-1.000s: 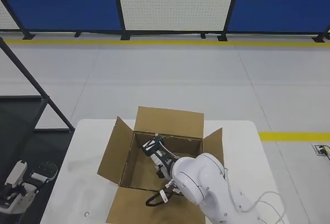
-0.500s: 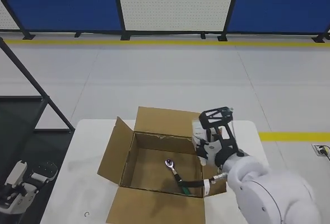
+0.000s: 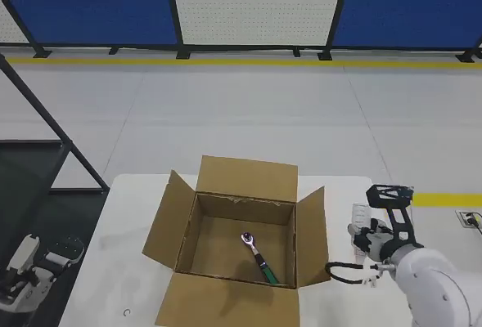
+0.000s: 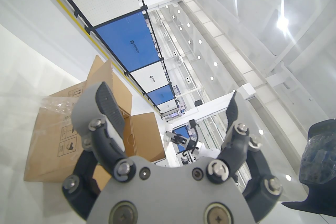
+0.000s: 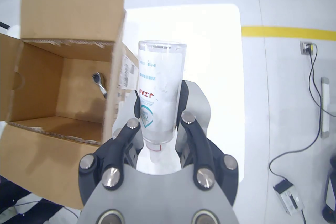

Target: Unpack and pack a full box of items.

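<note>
Your right gripper (image 5: 160,100) is clamped on the clear bottle (image 5: 160,70) above the table (image 5: 210,30) just beside the open box (image 3: 245,178), wrench (image 3: 258,253) on the box floor, left gripper (image 4: 169,101) spread wide.

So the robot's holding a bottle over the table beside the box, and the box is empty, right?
Not quite. The box isn't empty: the top view shows a wrench lying on its floor. The rest is right: the right gripper holds the bottle over the table beside the box.
</note>
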